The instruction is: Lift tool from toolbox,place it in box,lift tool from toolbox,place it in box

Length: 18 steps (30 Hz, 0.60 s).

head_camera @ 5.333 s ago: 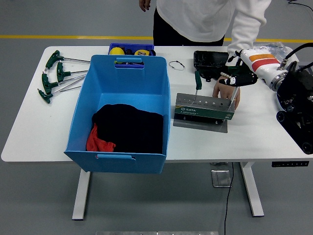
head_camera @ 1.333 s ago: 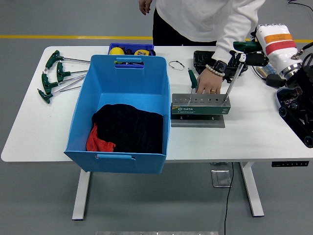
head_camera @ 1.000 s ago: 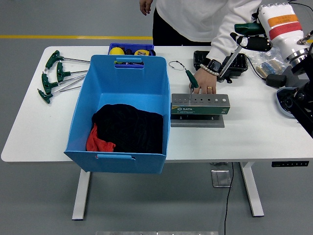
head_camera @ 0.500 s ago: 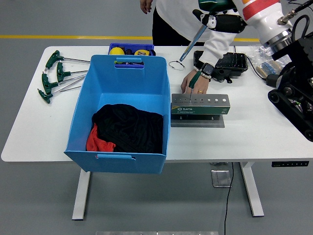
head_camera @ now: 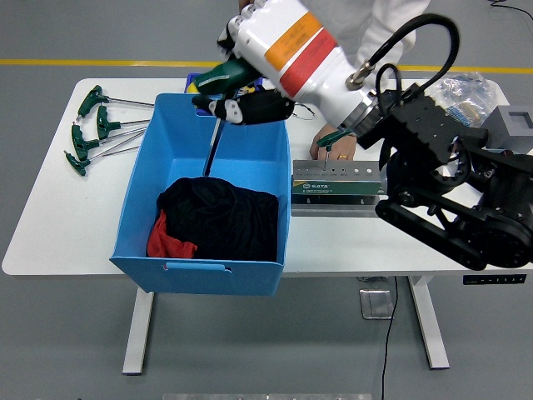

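Reaching across from the right, the right hand [head_camera: 241,104] hangs over the far half of the blue plastic box [head_camera: 205,193], fingers clamped on the green T-handle of a tool [head_camera: 214,137] whose thin metal shaft points down toward the crumpled black and red cloth [head_camera: 215,219] inside. Near the worktop's [head_camera: 67,217] middle, beside the box's right wall, sits the grey metal toolbox [head_camera: 337,177], a person's hand [head_camera: 330,147] resting at its far edge by another green-handled tool [head_camera: 336,137]. Four more T-handle tools [head_camera: 96,127] lie at the far left corner, with bare worktop in front of them.
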### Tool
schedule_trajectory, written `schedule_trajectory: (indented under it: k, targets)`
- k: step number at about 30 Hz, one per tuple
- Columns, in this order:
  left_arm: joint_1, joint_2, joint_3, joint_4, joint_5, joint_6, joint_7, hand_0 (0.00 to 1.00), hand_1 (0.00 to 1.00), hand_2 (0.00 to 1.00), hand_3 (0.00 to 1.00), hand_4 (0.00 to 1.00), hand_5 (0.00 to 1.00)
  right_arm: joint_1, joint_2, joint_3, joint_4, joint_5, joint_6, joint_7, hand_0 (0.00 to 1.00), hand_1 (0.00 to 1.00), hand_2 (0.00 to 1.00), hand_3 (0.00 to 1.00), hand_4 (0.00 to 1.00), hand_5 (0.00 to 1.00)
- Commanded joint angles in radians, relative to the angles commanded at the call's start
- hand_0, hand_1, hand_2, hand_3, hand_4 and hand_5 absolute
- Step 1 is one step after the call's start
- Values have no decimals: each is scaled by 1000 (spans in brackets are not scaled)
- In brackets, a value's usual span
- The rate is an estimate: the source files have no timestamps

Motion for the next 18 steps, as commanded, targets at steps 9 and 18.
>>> schedule_trajectory:
  k: [9, 18]
  targets:
    - [-3, 5, 24, 0, -17, 10, -2, 749, 718, 706, 671, 687, 628, 57, 52, -174, -89, -29, 9, 18, 2, 2, 2, 7, 829, 556]
    - [-9, 6, 28, 0, -22, 14, -4, 751, 717, 703, 668, 687, 631, 83, 92, -206, -167, -75, 135, 7, 379, 233, 338, 415, 857, 535]
